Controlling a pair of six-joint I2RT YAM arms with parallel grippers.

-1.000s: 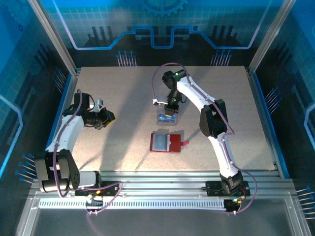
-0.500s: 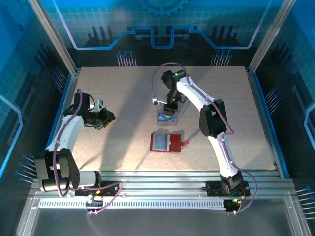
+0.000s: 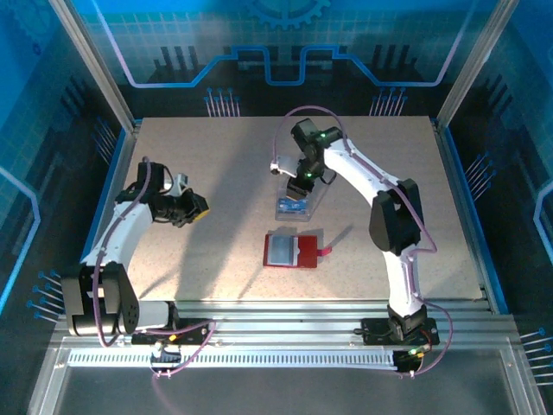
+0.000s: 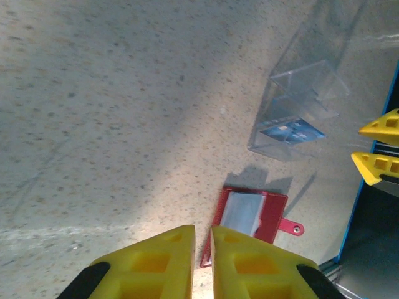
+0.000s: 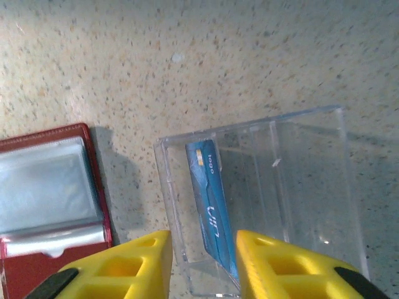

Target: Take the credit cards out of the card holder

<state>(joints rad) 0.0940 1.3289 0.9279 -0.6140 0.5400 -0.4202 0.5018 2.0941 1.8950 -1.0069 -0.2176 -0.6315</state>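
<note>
The card holder [image 3: 291,251] lies on the counter [image 3: 199,156] near its middle, its tab [image 3: 326,252] sticking out to the right. Just behind it, not touching, sits the tray [image 3: 294,205], with one card [image 5: 211,208] in the compartment nearest the holder. The right hand [image 3: 299,185] hangs over the tray. The left hand [image 3: 197,207] is well off to the left.

Bare table [image 3: 207,259] surrounds the card holder [image 3: 289,250]; the clear tray [image 3: 294,207] stands just behind it.
</note>
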